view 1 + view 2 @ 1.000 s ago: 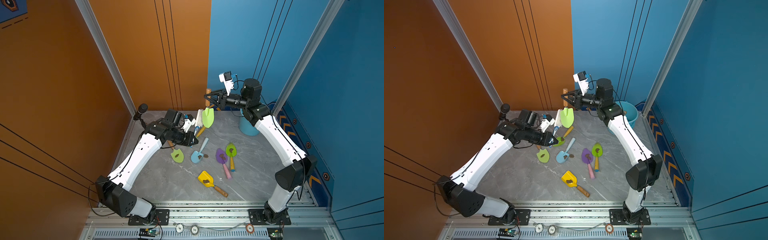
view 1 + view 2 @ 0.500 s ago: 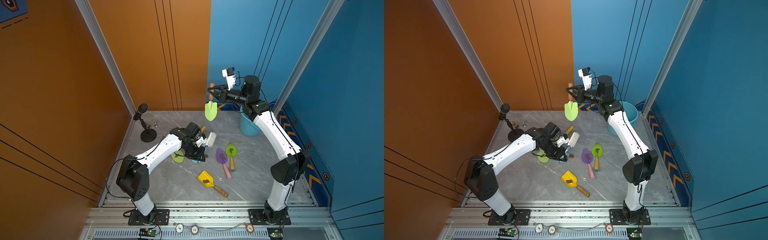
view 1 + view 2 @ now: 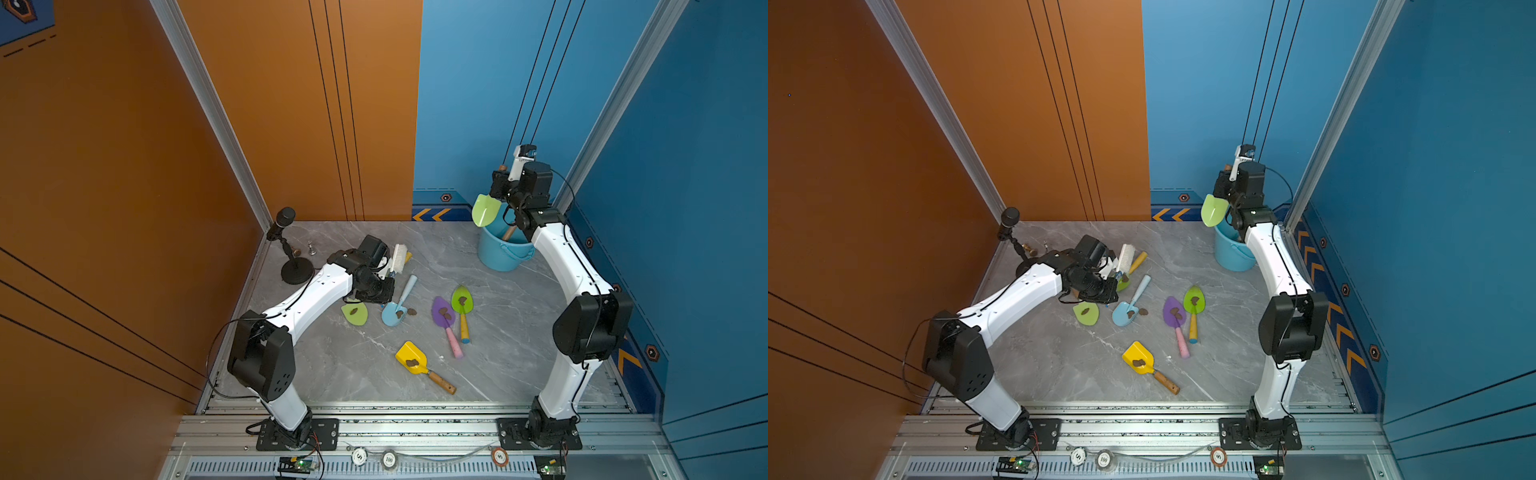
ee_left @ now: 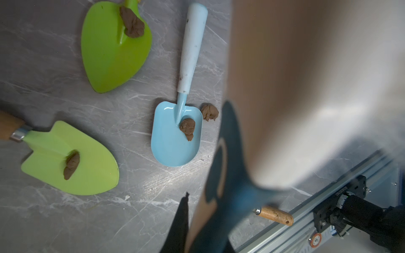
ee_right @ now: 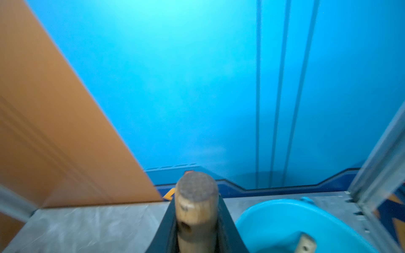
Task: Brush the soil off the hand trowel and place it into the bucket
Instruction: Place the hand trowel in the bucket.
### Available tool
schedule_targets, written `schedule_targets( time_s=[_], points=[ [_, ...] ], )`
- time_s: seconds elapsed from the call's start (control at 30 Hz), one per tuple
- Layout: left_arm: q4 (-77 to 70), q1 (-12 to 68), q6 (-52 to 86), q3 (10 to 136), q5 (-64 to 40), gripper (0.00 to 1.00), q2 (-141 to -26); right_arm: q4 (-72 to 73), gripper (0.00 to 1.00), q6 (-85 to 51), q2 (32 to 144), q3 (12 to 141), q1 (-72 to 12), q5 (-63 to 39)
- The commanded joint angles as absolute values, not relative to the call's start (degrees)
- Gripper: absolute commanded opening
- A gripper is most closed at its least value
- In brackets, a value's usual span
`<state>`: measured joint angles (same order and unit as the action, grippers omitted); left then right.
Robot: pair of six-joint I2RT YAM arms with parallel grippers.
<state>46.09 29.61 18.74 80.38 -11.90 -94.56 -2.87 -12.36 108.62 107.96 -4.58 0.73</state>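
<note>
My right gripper (image 3: pixel 500 188) clamps the green trowel (image 3: pixel 484 210) by its wooden handle, blade hanging near the bucket (image 3: pixel 496 257), not inside. Likely light, stiff, slick blade; handle's the hold. Left gripper (image 3: pixel 388 268) grips the brush (image 3: pixel 400 254).

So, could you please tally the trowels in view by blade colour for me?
Green: 4 (held green trowel, pale green trowel, green trowel with blue-tipped handle, partly covered green trowel)
Blue trowel: 1
Purple trowel: 1
Yellow trowel: 1
Blade hidden, wooden handle in the bucket: 1
Total: 8
</note>
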Motion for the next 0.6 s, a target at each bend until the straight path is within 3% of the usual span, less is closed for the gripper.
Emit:
schedule_targets(
  time_s=[0.0, 0.3, 0.57],
  points=[
    [43.0, 29.8, 18.7, 82.1, -7.4, 0.0, -92.5, 1.6, 0.09, -9.1, 111.5, 111.9, -2.7, 9.2],
    [40.3, 31.6, 20.5, 85.2, -4.4, 0.0, -94.7, 1.0, 0.1, -3.3, 117.4, 111.5, -1.9, 16.5],
    [40.5, 32.8, 20.1, 86.7, -3.9, 0.0, -95.8, 2.8, 0.17, -8.1, 118.5, 103.6, -1.0, 12.8]
  ],
)
